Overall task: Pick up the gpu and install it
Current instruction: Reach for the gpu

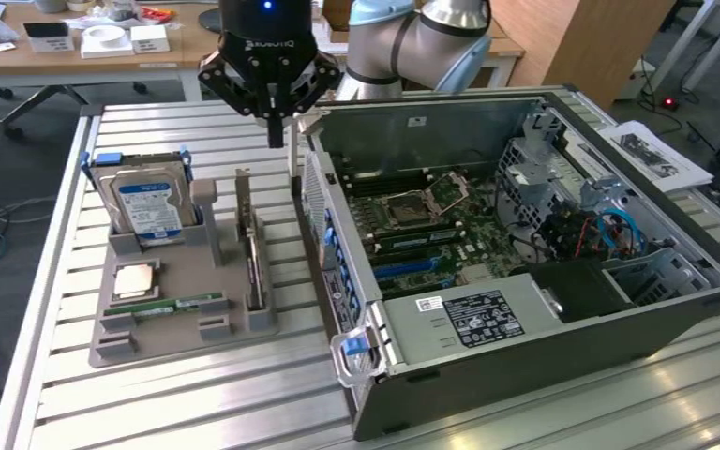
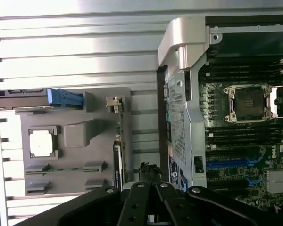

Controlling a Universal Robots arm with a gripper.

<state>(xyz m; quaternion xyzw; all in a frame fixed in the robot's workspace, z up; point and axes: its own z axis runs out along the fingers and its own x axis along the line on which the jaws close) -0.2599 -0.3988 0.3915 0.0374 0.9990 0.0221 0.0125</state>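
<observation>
Silver metal caps the far end of the gpu (image 1: pixel 251 248), a thin card that stands on its long edge in a slot of the grey tray (image 1: pixel 166 339). Its long side runs from far to near in the exterior view, right along the wall of the open computer case (image 1: pixel 585 337). The hand (image 1: pixel 275 137) hangs in the air above the far end of the card, a little toward the exterior view's right, over the gap between tray and case. Its fingers are pressed together and hold nothing. So the gpu is below the hand and not touched yet. In the wrist view the gpu (image 2: pixel 117 162) looks like a thin dark line close to the hand (image 2: pixel 150 175). A hard drive (image 1: pixel 147 202) stands in the tray too. It all sits on a ribbed metal surface (image 1: pixel 147 408).
</observation>
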